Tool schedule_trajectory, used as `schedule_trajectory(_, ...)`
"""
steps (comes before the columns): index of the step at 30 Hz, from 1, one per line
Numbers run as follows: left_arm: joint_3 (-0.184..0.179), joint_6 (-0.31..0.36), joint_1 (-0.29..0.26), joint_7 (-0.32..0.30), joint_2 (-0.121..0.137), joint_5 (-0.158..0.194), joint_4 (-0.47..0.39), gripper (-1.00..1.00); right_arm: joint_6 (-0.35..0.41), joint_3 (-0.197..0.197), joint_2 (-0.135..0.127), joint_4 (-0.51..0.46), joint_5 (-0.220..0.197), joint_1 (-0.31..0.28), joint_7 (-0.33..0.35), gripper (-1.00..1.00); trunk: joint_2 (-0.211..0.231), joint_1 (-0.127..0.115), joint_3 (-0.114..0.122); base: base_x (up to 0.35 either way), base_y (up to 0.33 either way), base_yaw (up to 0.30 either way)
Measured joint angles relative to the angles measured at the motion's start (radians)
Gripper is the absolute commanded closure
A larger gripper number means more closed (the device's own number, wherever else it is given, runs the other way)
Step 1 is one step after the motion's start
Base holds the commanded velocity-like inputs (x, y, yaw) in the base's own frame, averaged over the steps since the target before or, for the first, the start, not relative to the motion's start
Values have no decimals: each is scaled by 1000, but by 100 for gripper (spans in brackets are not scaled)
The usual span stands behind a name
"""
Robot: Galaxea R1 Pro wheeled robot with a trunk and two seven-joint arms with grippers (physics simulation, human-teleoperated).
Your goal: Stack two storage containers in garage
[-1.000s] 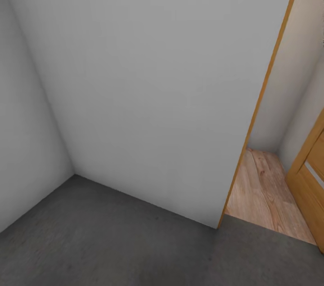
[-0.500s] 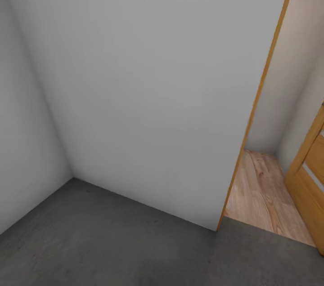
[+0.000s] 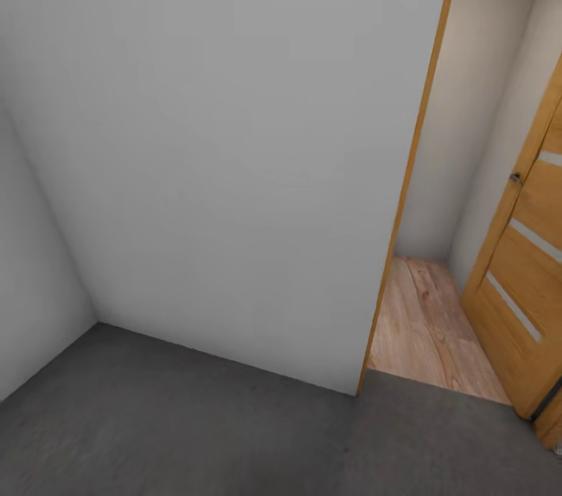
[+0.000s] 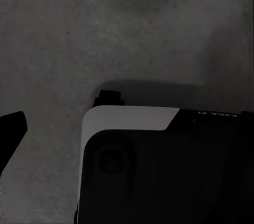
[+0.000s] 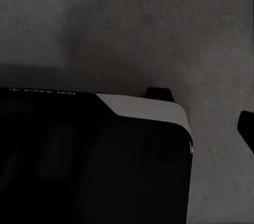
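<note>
Across lower part of head view: the floor [image 3: 179, 418], dark grey mottled concrete, garage corner. Grey-white wall [image 3: 234, 137] fills centre and left. Right of frame: wood door frame [image 3: 406, 192] edging wall, light wood-plank floor [image 3: 425, 332] beyond threshold, wooden panel door [image 3: 527, 278] at far right, swung open. Storage containers nowhere among these views. Wrist views: dark robot body over concrete; left tool, right tool — apart or together, cannot tell.
</note>
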Motion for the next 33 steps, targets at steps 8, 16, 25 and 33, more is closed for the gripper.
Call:
schedule_trajectory(8,0,0,0,0,0,0,0,-100,0,0,0,0,0,0,0,-100,0,0,6,0,0,-215)
schedule_trajectory(16,0,0,0,0,-1,0,0,-100,0,0,0,0,0,0,0,-100,0,0,12,0,0,-217)
schedule_trajectory(25,0,0,0,0,0,0,0,-100,0,0,0,0,0,0,0,-100,0,0,19,0,0,-218)
schedule_trajectory(33,0,0,0,0,-1,0,0,-100,0,0,-1,0,8,0,0,-100,0,0,21,0,0,-100)
